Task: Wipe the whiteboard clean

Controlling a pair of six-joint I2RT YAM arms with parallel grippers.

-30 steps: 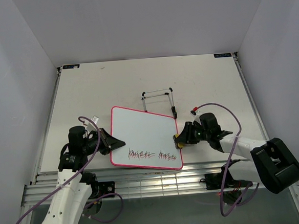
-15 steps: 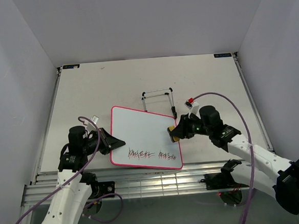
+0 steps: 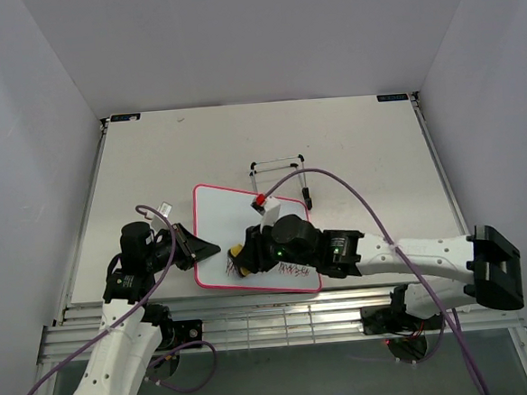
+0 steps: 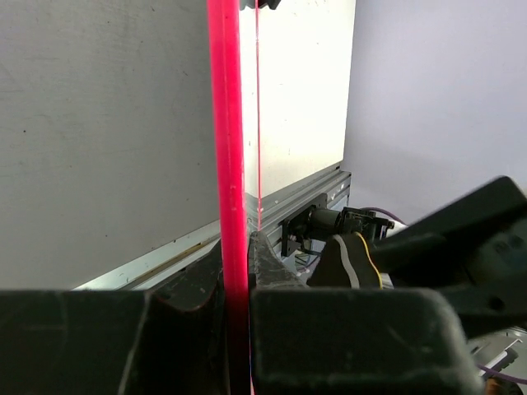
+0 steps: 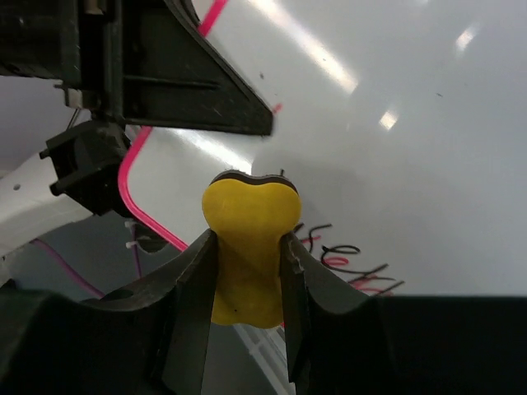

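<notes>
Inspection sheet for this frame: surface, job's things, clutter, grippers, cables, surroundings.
Surface: pale table, faint marks.
Job's things: whiteboard, pink-framed, held up above the table; red and black scribbles along its near edge; yellow eraser over its near-left part.
Clutter: small wire stand just beyond the board.
Grippers: left gripper shut on the whiteboard's left edge; right gripper shut on the eraser.
Cables: purple cables loop along both arms.
Surroundings: plain pale walls on three sides.
</notes>
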